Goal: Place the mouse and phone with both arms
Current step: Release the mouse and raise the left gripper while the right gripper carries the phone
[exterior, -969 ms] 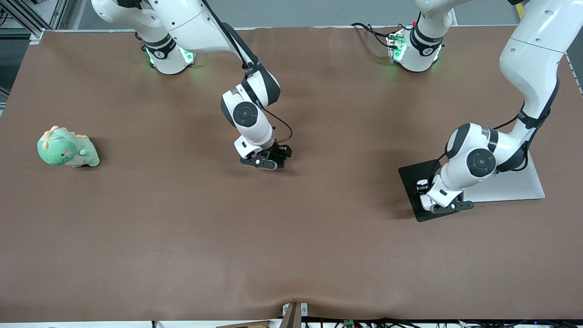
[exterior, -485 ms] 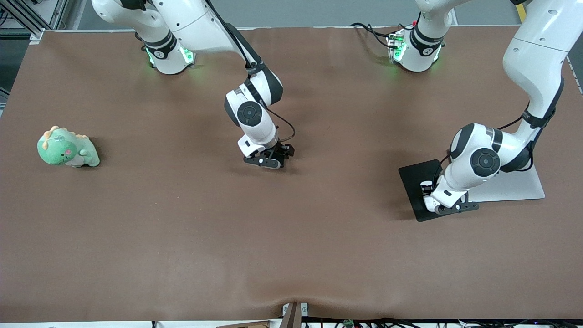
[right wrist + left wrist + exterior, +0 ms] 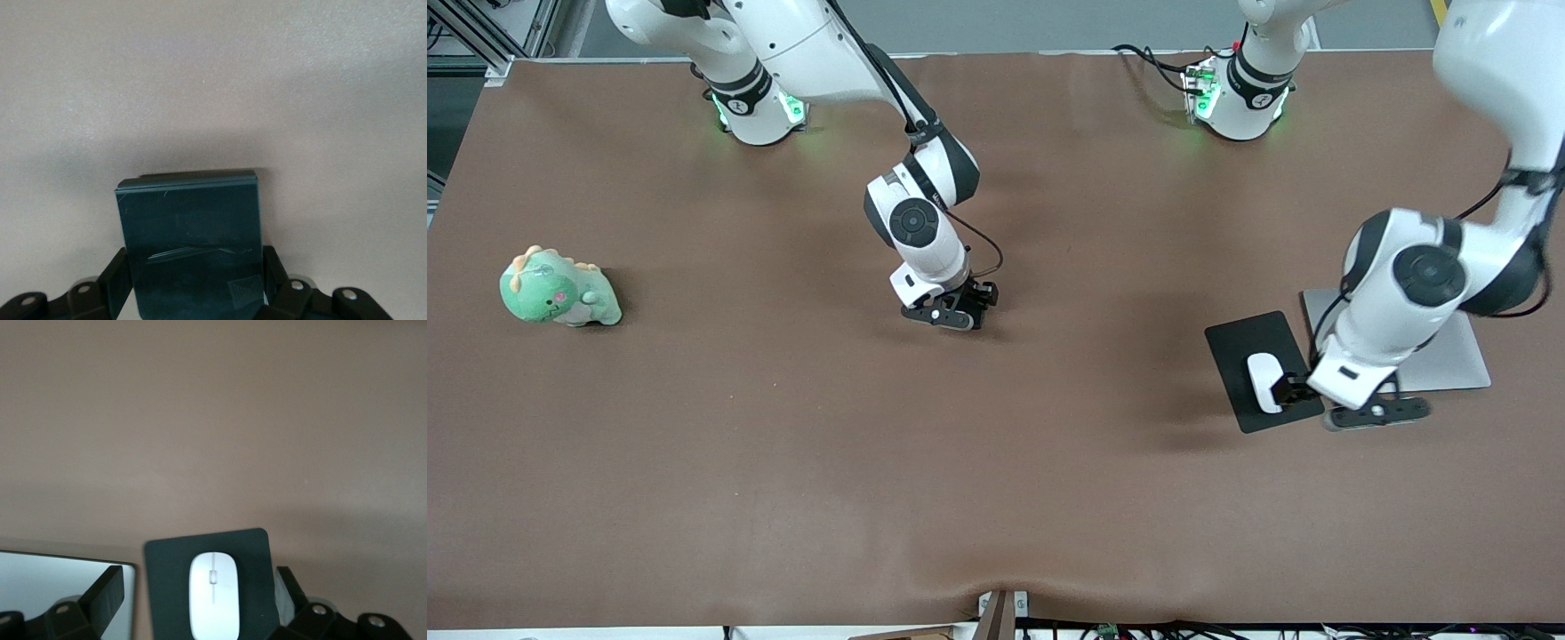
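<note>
Brown bench (image 3: 783,427), as I am viewing it: mouse (image 3: 1263,382) lying on the black pad (image 3: 1249,338) toward the left arm's end; left pincer (image 3: 1352,404) spread wide, empty, above it. Right pincer (image 3: 951,313) at mid-bench, clamping the phone (image 3: 193,240). Next, I judge: lifting and carrying the phone to its place.

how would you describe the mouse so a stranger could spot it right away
Look toward the left arm's end of the brown table, where a black pad lies beside a grey slab. The mouse sits on that pad: the only small, glossy white oval there.
</note>
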